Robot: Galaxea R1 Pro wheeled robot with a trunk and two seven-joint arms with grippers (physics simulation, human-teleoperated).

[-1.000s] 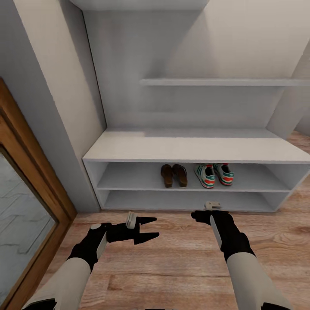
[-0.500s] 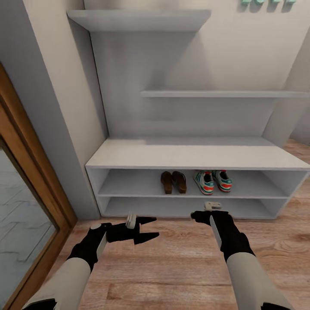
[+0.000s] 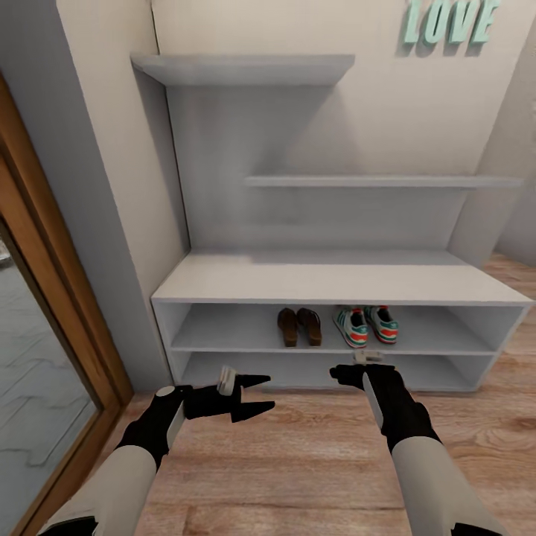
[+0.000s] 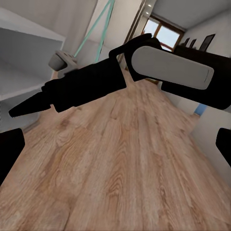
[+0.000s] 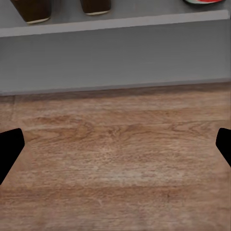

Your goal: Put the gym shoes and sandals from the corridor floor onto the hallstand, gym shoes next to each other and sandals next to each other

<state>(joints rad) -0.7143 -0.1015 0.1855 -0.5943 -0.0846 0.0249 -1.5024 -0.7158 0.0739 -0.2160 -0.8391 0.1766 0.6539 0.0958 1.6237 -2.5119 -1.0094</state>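
The two sandals (image 3: pixel 299 326) stand side by side in the upper cubby tier of the grey hallstand (image 3: pixel 335 279). Right beside them in the same tier stand the two gym shoes (image 3: pixel 366 325), also together. My left gripper (image 3: pixel 272 392) hovers open and empty over the corridor floor (image 3: pixel 313 461) in front of the rack. Level with it, below the gym shoes, my right gripper (image 3: pixel 341 374) is also open and empty. In the right wrist view the sandals' heels (image 5: pixel 31 12) sit on the tier's edge and the fingertips (image 5: pixel 9 149) stand far apart. The left wrist view shows the right arm (image 4: pixel 144 67) over the floor.
A wood-framed glass door (image 3: pixel 45 357) stands close on the left. Two slab shelves (image 3: pixel 246 68) hang above the bench, and turquoise LOVE letters (image 3: pixel 450 21) are on the wall. The lower cubby tier (image 3: pixel 327 370) holds nothing.
The head camera has tilted up: the rack sits lower in the picture and the LOVE letters have come into view. Both arms hold the same pose and the shoes have not moved.
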